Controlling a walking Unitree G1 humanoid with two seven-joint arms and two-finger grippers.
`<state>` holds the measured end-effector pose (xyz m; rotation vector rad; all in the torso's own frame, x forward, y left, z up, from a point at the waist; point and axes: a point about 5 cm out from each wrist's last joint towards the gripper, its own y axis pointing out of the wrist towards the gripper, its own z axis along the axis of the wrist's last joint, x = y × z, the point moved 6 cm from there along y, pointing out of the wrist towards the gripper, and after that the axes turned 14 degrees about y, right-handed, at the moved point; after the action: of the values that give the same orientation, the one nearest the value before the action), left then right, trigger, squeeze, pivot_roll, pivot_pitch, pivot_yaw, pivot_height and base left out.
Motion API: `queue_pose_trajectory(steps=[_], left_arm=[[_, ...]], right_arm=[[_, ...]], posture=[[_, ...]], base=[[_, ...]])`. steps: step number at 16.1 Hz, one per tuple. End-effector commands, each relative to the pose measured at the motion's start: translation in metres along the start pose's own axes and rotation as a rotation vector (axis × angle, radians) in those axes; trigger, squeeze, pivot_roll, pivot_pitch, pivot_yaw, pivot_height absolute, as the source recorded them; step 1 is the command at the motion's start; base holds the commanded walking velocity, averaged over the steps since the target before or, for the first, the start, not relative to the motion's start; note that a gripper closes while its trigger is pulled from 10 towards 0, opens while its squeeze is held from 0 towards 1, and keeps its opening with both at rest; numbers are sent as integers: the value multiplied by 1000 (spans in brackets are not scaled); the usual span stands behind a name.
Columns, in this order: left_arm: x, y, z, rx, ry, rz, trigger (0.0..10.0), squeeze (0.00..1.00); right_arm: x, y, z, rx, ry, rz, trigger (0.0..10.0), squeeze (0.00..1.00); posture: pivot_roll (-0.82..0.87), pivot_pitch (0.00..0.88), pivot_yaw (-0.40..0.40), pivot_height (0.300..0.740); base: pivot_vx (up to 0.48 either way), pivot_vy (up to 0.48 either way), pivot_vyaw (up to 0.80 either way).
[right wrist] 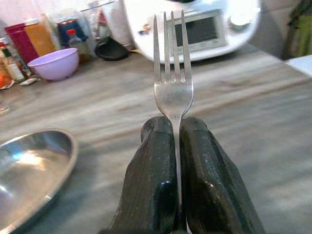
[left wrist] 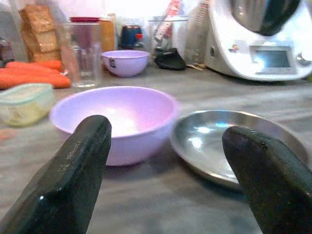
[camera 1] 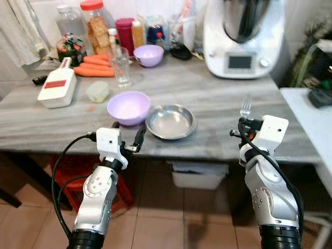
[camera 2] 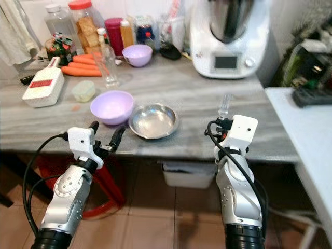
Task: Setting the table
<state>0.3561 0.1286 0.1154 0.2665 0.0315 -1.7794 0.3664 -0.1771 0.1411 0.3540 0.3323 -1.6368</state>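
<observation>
Grey wood-grain table [camera 1: 218,98], seen from the near edge. Right gripper [right wrist: 176,146] pressed together on the handle of a metal fork [right wrist: 172,73], tines up and pointing away from the robot, held over the table's near right part, well right of the steel plate [camera 1: 170,121]. Left gripper [camera 1: 127,141] spread wide, nothing between the fingers [left wrist: 73,170], hovering at the table's front edge just short of the lilac bowl [camera 1: 128,107]. Bowl and plate side by side, rims just beside each other or touching, cannot tell which; bowl to the left. Further back: second lilac bowl [camera 1: 148,55], clear glass [camera 1: 121,66], carrots [camera 1: 94,66] lying in a row, small lidded container [camera 1: 97,91], white grater with red label [camera 1: 57,83], jars and bottles along the wall. Large white kitchen machine [camera 1: 243,36] with a small screen at back right. Tiled floor below, red stool [camera 1: 67,179] under the table on the left.
</observation>
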Motion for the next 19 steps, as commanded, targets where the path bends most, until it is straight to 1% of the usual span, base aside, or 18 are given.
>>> queue_pose_trajectory(steps=[1, 2, 4, 6, 10, 11, 12, 13, 14, 15, 17, 19], left_arm=[[-9, -1, 2, 7, 7, 23, 10000, 0], [-9, -1, 4, 14, 6, 19, 10000, 0], [-9, -3, 9, 36, -4, 25, 10000, 0], [-10, -9, 8, 33, 10, 22, 10000, 0], [-11, -26, 4, 23, 38, 6, 10000, 0], [-11, -36, 3, 17, 41, -16, 10000, 0], [-10, -39, 2, 15, 41, -26, 10000, 0], [-7, -44, 1, 12, 37, -57, 10000, 0], [1, -51, 0, 14, 10, -132, 10000, 0], [8, -56, 1, 16, -10, -186, 10000, 0], [18, -58, 3, 26, -16, -260, 10000, 0], [26, -60, 5, 28, -22, -311, 10000, 0]], right_arm=[[-12, 0, -1, -2, 6, 37, 10000, 0], [-12, 0, -2, -6, 6, 38, 10000, 0], [-13, -1, -4, -16, 8, 48, 10000, 0], [-14, -1, -5, -20, 8, 52, 10000, 0], [-13, -2, -5, -20, 5, 48, 10000, 0], [-10, -2, -8, -31, 2, 40, 10000, 0], [-10, -2, -8, -35, 4, 39, 10000, 0], [-9, -1, -9, -39, 6, 34, 10000, 0], [-5, 1, -10, -50, 13, 20, 10000, 0], [-5, 5, -11, -68, 16, 17, 10000, 0], [0, 12, -13, -100, 34, -2, 10000, 0], [2, 18, -15, -132, 6, -14, 10000, 0]], posture=[[-82, 68, 51, 740], [-82, 68, 51, 740], [-80, 69, 52, 740], [-79, 70, 53, 740], [-77, 71, 55, 740], [-73, 72, 58, 740], [-73, 72, 58, 740], [-68, 73, 55, 740], [-61, 75, 51, 740], [-61, 75, 51, 740], [-55, 75, 48, 740], [-52, 69, 46, 740]], base=[[398, 0, 0], [375, 0, 0], [0, 0, 0], [0, 0, 0], [0, 0, 0], [0, 0, 0], [0, 0, 0], [0, 0, 0], [0, 0, 0], [0, 0, 0], [0, 0, 0], [0, 0, 0]])
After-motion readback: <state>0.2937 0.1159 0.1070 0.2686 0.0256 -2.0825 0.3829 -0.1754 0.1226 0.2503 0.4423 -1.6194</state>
